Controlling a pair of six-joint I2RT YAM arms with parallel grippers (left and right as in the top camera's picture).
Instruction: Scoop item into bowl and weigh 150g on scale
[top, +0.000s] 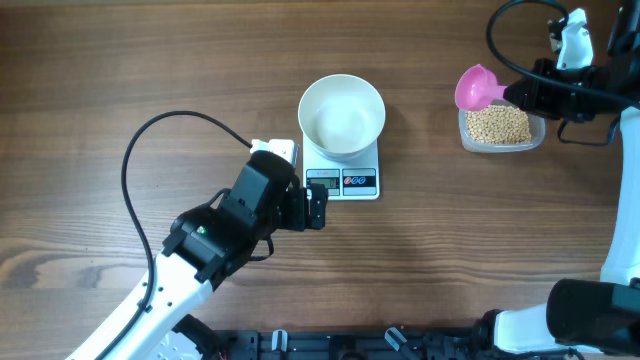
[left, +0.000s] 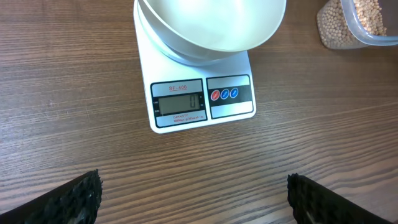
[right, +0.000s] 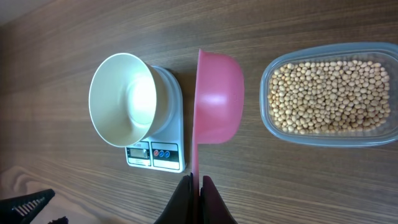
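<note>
Right hand (right: 194, 186) is clamped on the pink scoop (right: 217, 99), which looks empty, just beside the tub (right: 323, 138) of beans (right: 329, 96). Left hand (left: 199, 202) sits wide open by the scale (left: 186, 109), with the empty bowl (left: 211, 28) on it. I'd say we're at the first scoop, so next it needs a dip into the beans.

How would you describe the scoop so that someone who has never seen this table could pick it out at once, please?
From the white scale and bowl in the middle, look right to the clear tub of beans. The scoop is held beside that tub, on its scale side, handle pinched in the right gripper. It is the only pink thing there.
</note>
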